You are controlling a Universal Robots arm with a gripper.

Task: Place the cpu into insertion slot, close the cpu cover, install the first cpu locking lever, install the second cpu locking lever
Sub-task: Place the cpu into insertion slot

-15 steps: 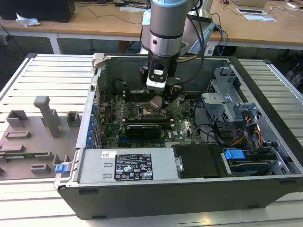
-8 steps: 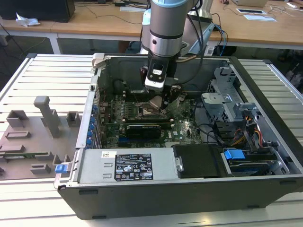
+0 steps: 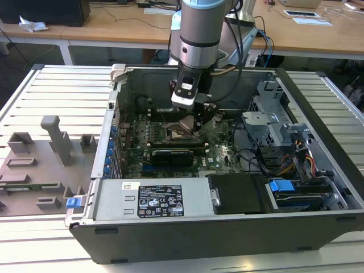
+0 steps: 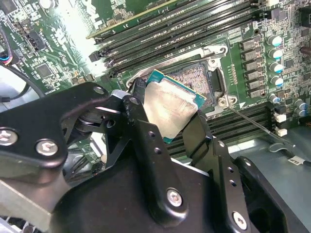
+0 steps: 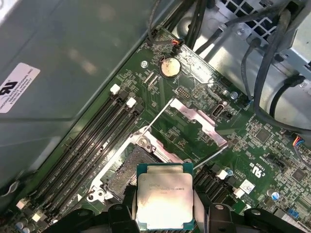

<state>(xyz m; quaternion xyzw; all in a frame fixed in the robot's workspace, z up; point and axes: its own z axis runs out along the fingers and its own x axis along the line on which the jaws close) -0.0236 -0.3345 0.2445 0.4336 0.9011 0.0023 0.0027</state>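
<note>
My gripper (image 4: 171, 112) is pinched on the cpu (image 4: 167, 108), a small flat square chip with a pale silver-beige metal top and a teal-green rim. My two black fingers (image 4: 141, 104) press against opposite edges of it. The metal top is plain to see in both wrist views. The chip is held at a tilt and is not seated.

The insertion slot (image 5: 127, 171), a small square socket with a dark centre and grey metal rim on the green motherboard (image 5: 265, 141), lies close by the chip. Its contact field is exposed. In the second wrist view the chip overlaps one corner of the slot.

The cpu cover (image 5: 194, 115), a thin square silver metal frame plate with a large square cut-out, stands swung open on the side of the slot toward my gripper. Two thin wire locking levers (image 5: 158, 114) are raised off the board, one along each side of the cover.

Long black memory slots (image 5: 92, 145) flank the socket. In the exterior view my arm (image 3: 199, 34) reaches down into the open grey computer case (image 3: 170, 233).
</note>
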